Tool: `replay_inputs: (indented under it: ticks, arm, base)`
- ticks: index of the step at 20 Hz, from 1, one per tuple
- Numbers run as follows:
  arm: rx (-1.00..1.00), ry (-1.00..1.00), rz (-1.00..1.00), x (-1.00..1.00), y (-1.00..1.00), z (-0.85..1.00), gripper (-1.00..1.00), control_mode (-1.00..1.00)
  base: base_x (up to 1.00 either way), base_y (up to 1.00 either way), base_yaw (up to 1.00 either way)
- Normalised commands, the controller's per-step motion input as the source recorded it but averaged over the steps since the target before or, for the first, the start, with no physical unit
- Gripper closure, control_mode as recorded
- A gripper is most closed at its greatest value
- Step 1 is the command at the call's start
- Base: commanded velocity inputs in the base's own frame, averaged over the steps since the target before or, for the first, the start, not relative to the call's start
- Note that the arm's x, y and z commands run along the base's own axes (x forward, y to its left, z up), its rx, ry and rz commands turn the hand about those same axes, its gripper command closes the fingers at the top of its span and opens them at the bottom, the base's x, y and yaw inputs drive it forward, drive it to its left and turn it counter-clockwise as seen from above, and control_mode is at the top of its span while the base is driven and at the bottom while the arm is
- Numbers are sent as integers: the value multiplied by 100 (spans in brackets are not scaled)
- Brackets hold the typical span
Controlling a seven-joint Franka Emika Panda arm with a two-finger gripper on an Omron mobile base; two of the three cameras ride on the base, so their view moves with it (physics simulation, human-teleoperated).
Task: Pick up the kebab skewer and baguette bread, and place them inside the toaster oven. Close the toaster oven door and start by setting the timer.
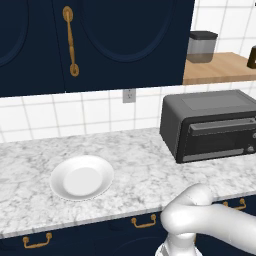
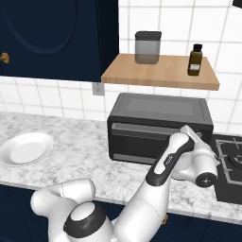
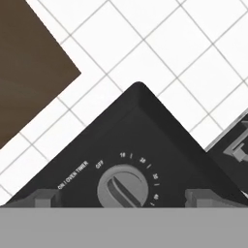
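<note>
Pincer [image 3: 118,198] open wide, tips either side of timer knob [image 3: 122,186], poised to turn it. Oven [image 2: 158,127] directly ahead, door [image 1: 220,138] shut. Empty plate [image 1: 82,177] well to the left, food presumably inside.

I had the gripper [image 3: 118,197] spread wide right at the toaster oven [image 2: 158,127] front, fingertips [image 3: 43,197] flanking the timer knob [image 3: 122,186] with gaps either side. Toaster oven door [image 1: 216,136] was up and closed, so no way into the cavity. Wooden shelf [image 2: 160,71] hung over the oven at 12 o'clock, carrying a canister [image 2: 147,47] and a bottle [image 2: 195,60]; a band of tiled wall showed between shelf and oven top. Stove burner [image 2: 232,158] sat near the oven at 3 o'clock. Counter [image 1: 135,165] toward 9 o'clock was open marble, only a white plate [image 1: 82,177] well apart from the oven. Upper cabinets [image 1: 95,40] capped that stretch.
</note>
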Motion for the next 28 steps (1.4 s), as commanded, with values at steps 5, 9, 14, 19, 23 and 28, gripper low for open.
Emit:
replay_inputs:
  ticks: [5,9,14,19,23,28]
  arm:
    - [0,1,0,0,0,3,-100,-100]
    - [0,0,0,0,0,0,-100,-100]
    - [0,0,0,0,0,0,100,-100]
    - [0,0,0,0,0,0,100,-100]
    - [0,0,0,0,0,0,100,-100]
    - [1,0,0,-6,0,-1,100,-100]
  base:
    - [0,0,0]
    - [0,0,0]
    - [0,0,0]
    - [0,0,0]
    - [0,0,0]
    - [0,0,0]
